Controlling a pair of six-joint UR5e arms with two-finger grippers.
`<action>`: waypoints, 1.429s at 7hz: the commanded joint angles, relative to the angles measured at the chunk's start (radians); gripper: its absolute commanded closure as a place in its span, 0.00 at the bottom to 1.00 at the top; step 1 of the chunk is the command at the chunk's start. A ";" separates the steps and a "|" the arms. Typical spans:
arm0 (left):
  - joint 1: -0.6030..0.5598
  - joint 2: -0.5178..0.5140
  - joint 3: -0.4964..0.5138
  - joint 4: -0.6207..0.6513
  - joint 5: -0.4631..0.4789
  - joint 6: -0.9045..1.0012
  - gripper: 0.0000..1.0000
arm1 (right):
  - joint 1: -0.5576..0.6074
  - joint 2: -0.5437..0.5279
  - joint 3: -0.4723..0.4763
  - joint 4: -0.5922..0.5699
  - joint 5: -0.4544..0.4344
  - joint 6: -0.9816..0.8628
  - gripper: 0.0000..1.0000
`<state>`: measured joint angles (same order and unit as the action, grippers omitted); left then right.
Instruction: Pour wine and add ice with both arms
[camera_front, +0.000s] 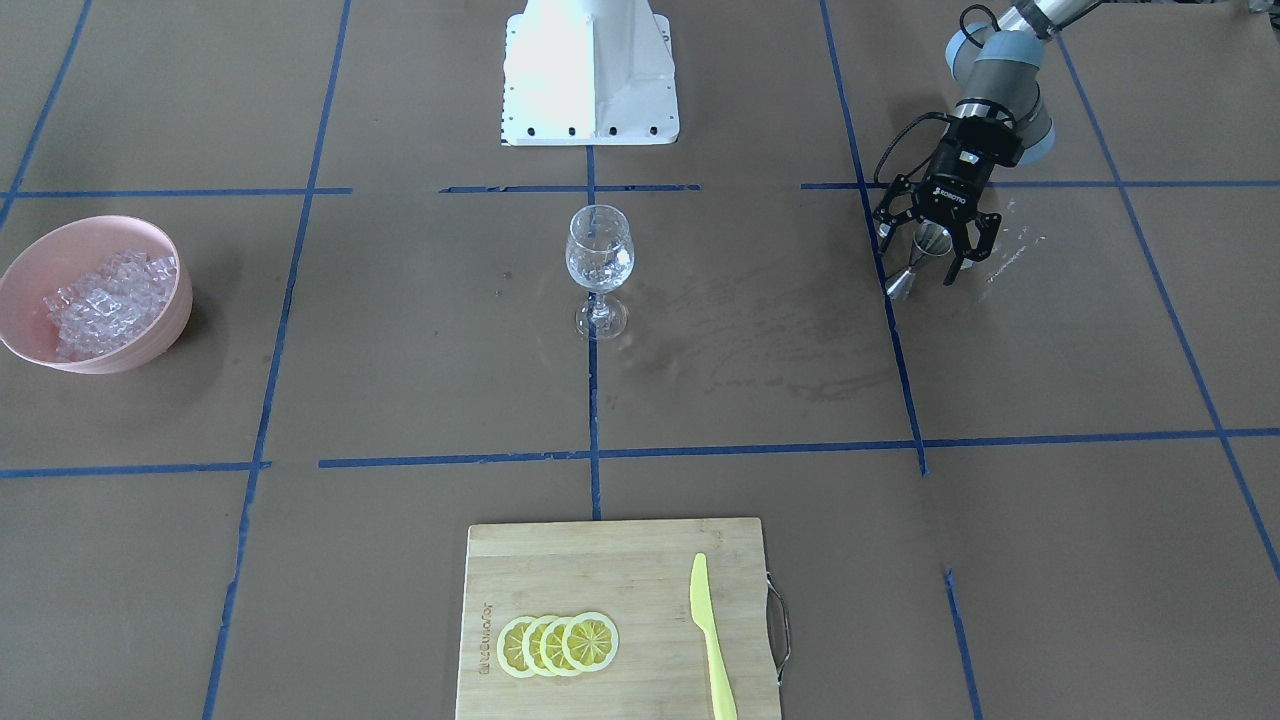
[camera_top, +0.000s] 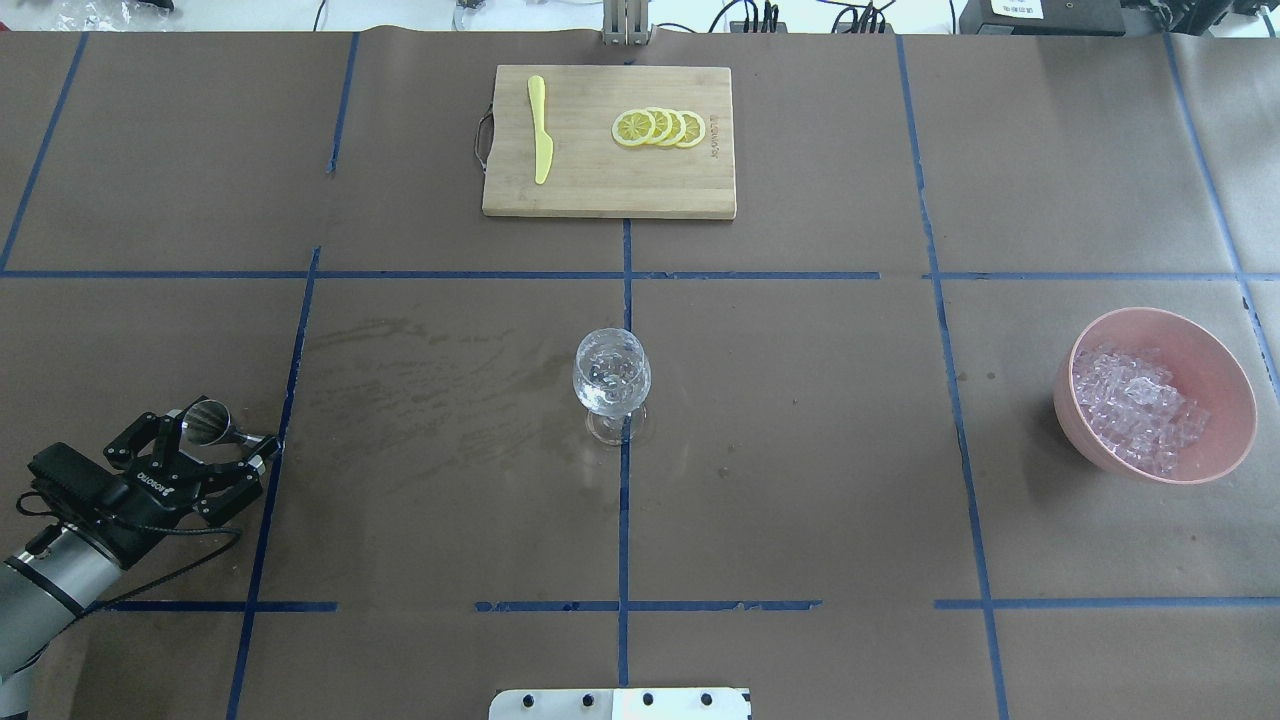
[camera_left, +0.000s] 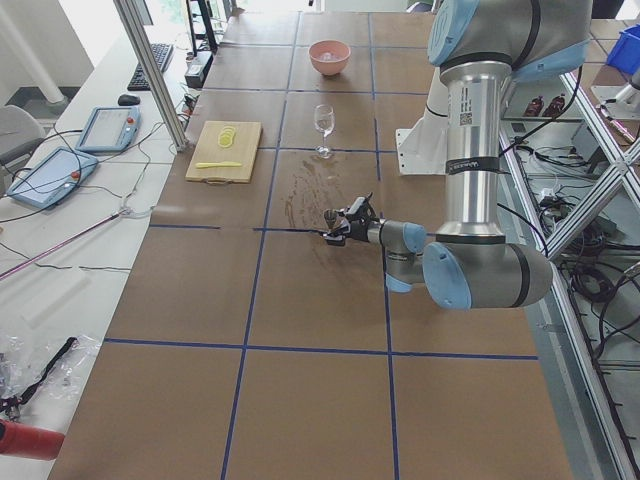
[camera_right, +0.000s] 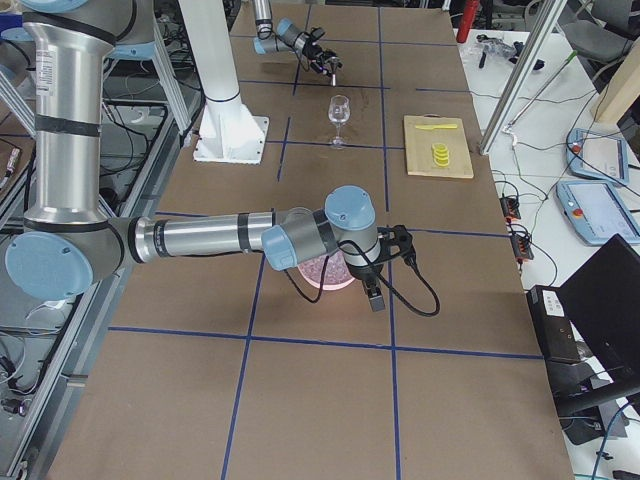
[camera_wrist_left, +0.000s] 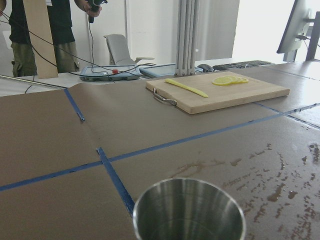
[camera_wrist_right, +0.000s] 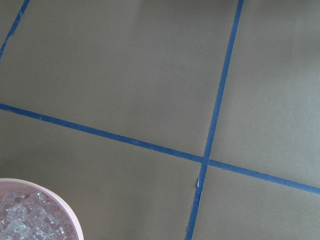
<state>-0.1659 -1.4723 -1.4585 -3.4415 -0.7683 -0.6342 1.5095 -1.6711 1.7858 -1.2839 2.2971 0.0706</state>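
A clear stemmed wine glass (camera_front: 600, 255) with glinting clear contents stands at the table's middle (camera_top: 611, 375). The ice (camera_front: 105, 300) is a heap of small clear cubes in a pink bowl (camera_front: 165, 330) on my right (camera_top: 1220, 375). My left gripper (camera_front: 925, 255) is low over the table at my left (camera_top: 222, 443), fingers spread wide. An upright steel jigger (camera_top: 205, 420) stands between them, and its rim fills the bottom of the left wrist view (camera_wrist_left: 189, 210). My right gripper (camera_right: 372, 290) hangs high near the bowl. It is open. Its wrist view shows the ice (camera_wrist_right: 25, 220) at bottom left.
A wooden cutting board (camera_top: 600, 180) with lemon slices (camera_top: 660, 128) and a yellow knife (camera_top: 540, 130) lies at the far edge. Wet stains (camera_front: 770, 330) mark the brown paper between jigger and glass. The white pedestal (camera_front: 590, 70) stands at my base.
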 joint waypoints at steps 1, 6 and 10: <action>-0.014 0.004 -0.043 -0.002 0.061 0.010 0.00 | 0.000 -0.001 0.001 0.000 -0.001 0.000 0.00; -0.113 0.007 -0.071 -0.054 0.033 0.096 0.00 | 0.000 0.002 0.001 0.000 -0.001 0.000 0.00; -0.601 -0.002 -0.069 0.210 -0.669 0.096 0.00 | 0.000 0.002 0.003 0.000 0.001 0.000 0.00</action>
<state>-0.6162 -1.4643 -1.5279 -3.3348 -1.2168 -0.5390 1.5095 -1.6690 1.7885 -1.2840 2.2966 0.0706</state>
